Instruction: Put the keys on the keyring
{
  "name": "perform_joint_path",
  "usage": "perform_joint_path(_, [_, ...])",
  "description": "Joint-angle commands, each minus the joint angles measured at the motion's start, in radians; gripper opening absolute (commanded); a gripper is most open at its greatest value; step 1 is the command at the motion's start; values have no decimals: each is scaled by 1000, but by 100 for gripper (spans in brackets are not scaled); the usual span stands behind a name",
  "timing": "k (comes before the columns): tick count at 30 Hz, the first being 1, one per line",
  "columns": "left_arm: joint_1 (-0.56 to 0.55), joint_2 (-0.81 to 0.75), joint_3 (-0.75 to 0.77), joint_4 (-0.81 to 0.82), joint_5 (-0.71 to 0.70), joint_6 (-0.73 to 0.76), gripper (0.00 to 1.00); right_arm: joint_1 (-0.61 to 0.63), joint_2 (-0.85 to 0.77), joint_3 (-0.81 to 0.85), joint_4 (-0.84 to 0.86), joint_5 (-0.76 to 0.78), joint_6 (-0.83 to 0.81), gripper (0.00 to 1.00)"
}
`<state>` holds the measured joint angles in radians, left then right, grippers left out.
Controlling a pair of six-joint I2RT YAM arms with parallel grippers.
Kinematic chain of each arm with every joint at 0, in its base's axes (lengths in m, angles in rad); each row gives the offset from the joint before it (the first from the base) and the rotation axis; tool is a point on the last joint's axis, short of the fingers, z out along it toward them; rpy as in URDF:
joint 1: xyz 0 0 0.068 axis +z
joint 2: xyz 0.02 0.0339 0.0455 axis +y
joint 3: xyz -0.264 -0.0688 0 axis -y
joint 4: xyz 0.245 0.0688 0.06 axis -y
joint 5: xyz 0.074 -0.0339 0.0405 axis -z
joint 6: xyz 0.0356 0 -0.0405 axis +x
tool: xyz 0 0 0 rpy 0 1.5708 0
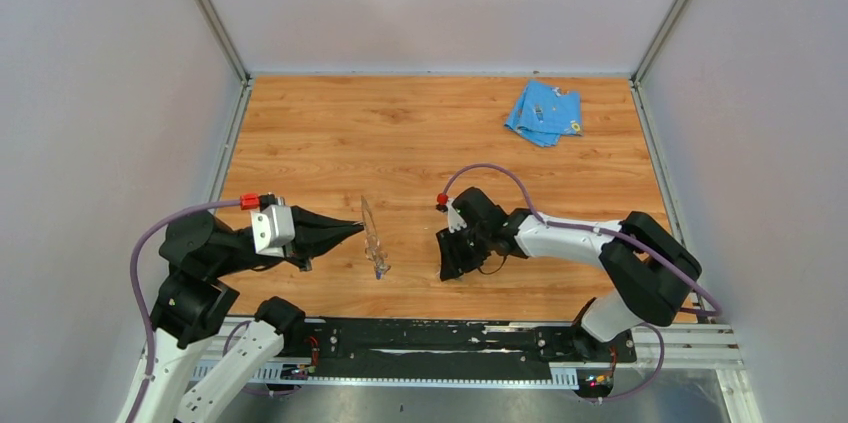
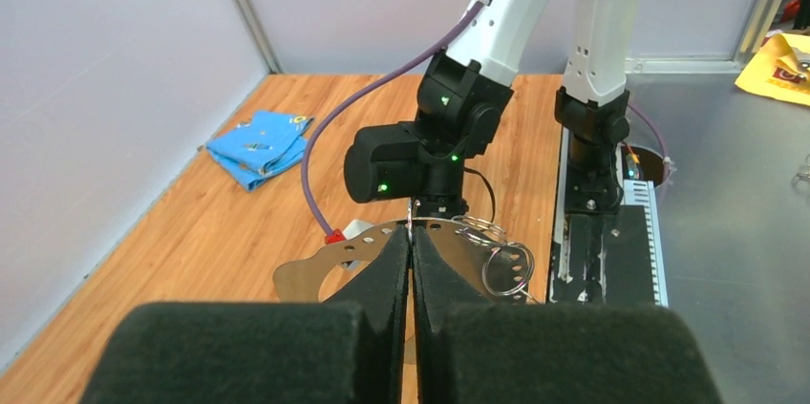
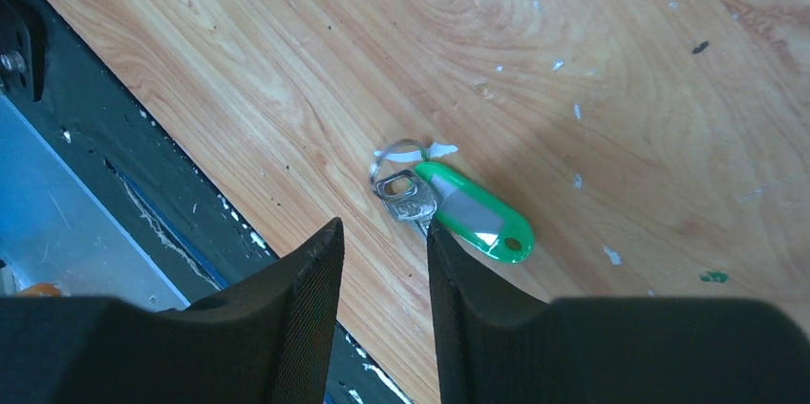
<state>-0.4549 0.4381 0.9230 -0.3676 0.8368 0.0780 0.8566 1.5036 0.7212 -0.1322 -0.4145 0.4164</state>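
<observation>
Wood-grain counter point(image 1: 400, 143) boxed in by plain grey walls, with a light-blue cloth point(image 1: 543, 111) tossed in the far right corner, well away from the action. The left end effector point(image 1: 345, 231) is pressed together on the keyring point(image 1: 372, 231), pinching the thin metal band so the loop stands up on edge. My guess is that's to hold it like a fixture, so a key can be brought up to it from the other side. There's a tiny blue bit point(image 1: 380, 269) at the loop's near end. It could be the blue key, but it's too small to call. The right end effector point(image 3: 382, 224) points down at the counter near the front edge, fingers spread with nothing between them. The green key point(image 3: 475, 221) lies flat on the wood just past the fingertips, metal part nearest the gap and green head trailing off to one side — close, but not touching as far as I can see. Looks like the pickup step to me. The key's small and flat, so the fingers probably need to straddle it squarely or it'll skate away.
</observation>
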Motion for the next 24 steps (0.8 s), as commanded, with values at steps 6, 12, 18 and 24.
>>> perform_joint_path(6, [-5, -29, -18, 30, -2, 11, 0, 4, 18, 68, -36, 89, 18, 34])
perform_joint_path(12, [-5, -35, -21, 19, -7, 12, 0, 81, 0, 95, -78, 166, -33, 32])
perform_joint_path(18, [-5, -28, -6, 19, -14, 20, 0, 150, -150, 100, -124, 357, -201, 48])
perform_joint_path(24, [-5, 1, 29, 1, -30, 22, 0, 150, -455, -22, 6, 454, -207, 100])
